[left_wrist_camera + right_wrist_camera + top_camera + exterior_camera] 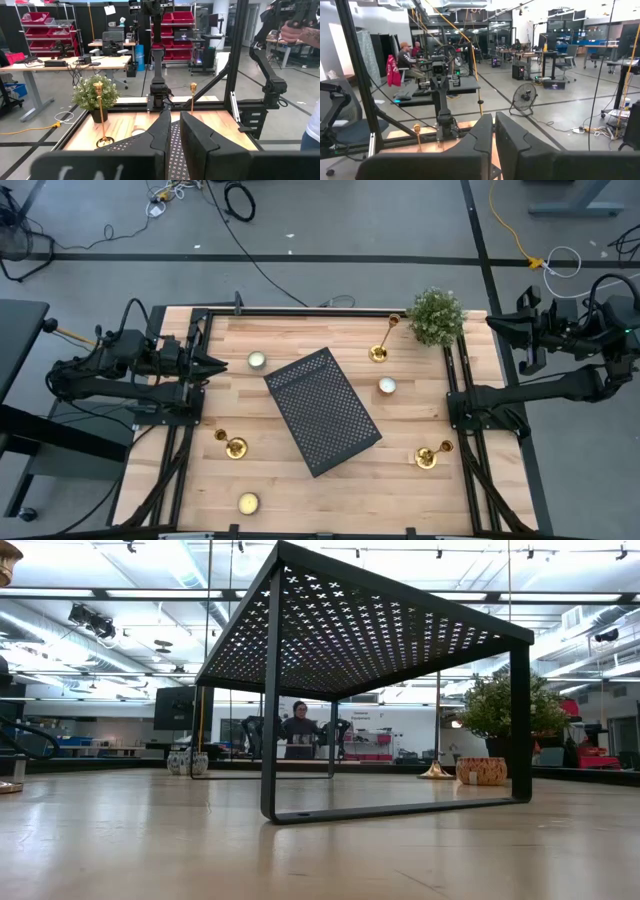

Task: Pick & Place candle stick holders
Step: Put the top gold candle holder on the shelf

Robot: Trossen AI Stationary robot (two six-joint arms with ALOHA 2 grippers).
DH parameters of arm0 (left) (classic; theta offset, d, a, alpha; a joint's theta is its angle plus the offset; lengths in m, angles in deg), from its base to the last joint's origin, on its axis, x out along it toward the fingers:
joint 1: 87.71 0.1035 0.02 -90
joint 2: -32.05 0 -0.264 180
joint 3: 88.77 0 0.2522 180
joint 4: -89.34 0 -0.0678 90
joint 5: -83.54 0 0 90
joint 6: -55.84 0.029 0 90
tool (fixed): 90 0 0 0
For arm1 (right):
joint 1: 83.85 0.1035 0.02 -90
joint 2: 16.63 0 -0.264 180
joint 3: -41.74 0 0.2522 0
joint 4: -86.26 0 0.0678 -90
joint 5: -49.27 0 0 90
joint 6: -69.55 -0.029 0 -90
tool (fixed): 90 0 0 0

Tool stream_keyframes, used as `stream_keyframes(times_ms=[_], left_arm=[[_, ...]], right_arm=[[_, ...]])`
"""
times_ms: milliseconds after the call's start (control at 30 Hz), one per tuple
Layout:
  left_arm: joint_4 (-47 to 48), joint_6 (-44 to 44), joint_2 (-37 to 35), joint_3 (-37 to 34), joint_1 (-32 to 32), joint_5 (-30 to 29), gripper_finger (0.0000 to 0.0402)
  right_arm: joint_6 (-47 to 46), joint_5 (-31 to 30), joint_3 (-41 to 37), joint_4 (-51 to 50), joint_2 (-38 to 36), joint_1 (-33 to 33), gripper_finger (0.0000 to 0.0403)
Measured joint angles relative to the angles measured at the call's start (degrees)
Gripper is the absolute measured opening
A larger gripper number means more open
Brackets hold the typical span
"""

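Both arms parked at table edges, left gripper (218, 363) slightly open and right gripper (497, 321) pressed together, both empty; three candle stick holders (379, 352) (235, 447) (428, 457) ring the perforated black stand (322, 411); their thin stems risk tipping under an off-centre grasp

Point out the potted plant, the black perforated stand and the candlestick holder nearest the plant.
potted plant (436, 316), high view, leaves.
black perforated stand (323, 411), high view, top panel.
candlestick holder (378, 353), high view, round base.

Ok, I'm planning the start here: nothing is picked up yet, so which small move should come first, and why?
Probably open the left gripper and swing it toward the holder nearest it. Both arms wait at the table's sides with empty fingers, the right gripper outside the far corner, and all three holders stand untouched.
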Motion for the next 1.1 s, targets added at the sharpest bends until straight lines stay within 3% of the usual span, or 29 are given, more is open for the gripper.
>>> stream_keyframes(times_ms=[1100], left_arm=[[0.0,0.0,0.0,0.0,0.0,0.0,0.0046]], right_arm=[[-1.2,2.1,0.0,-1.4,3.2,0.0,0.0024]])
